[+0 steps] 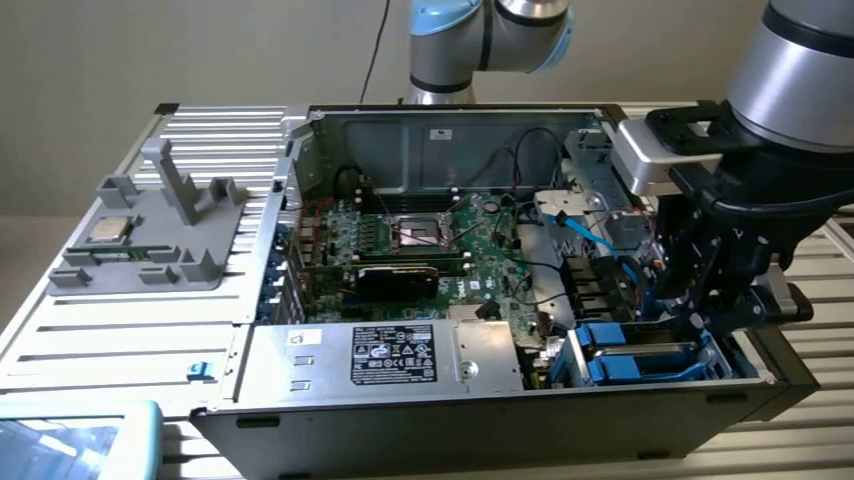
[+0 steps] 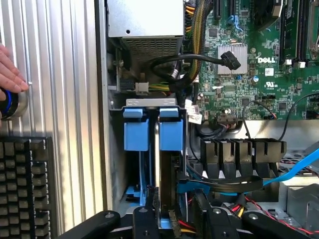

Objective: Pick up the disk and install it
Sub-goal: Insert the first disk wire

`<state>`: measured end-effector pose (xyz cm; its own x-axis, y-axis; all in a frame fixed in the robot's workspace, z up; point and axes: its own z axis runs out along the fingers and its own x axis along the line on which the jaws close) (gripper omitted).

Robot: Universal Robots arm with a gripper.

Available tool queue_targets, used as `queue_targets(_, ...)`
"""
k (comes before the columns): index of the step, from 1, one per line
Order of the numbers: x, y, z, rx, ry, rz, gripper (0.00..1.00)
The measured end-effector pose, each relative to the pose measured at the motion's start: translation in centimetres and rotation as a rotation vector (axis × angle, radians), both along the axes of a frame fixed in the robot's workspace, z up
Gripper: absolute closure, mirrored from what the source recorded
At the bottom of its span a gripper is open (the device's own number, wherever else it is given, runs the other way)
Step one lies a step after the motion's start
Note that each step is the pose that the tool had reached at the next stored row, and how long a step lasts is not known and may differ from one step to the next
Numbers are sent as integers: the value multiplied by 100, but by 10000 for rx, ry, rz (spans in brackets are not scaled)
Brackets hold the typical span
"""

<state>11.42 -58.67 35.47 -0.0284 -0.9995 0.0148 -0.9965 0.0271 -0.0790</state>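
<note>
Right, status: the pincer [image 1: 694,318] hangs over the open Dell computer case [image 1: 467,420], down in the case's corner at the exterior view's right, on the near side. That corner holds the drive bay [image 2: 149,102]. The disk [image 2: 171,132] stands on edge inside the bay, blue frame showing, one thin side turned up toward the wrist camera. The pincer sits right at that edge, in line with it. Can't tell whether it is clamped on the disk or loose around it, as the contact is hidden. A second blue carrier [image 2: 135,129] sits in the neighbouring slot, just beside the disk. The power supply [image 1: 400,355], a silver box with a black label, lies inside the case along the same wall as the bay, right next to it. The motherboard [image 1: 427,240] covers the middle of the case floor. A blue cable [image 2: 294,167] runs across the case near the bay. The case sits on a slatted metal table [image 1: 120,340]. Outside the case, on the exterior view's left, stands a grey fixture [image 1: 160,235] carrying a processor chip [image 1: 114,230]. In the wrist view a person's hand [image 2: 10,74] rests on the table outside the case wall, with a keyboard [image 2: 22,184] near it.
</note>
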Motion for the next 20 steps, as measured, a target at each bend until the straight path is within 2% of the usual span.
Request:
queue_targets(5,1,-48,-6,22,2,118,60)
queue_targets(7,4,-68,-11,49,2,147,60)
queue_targets(13,24,-81,-48,269,14,298,60)
queue_targets(20,43,-88,-98,300,108,691,60)
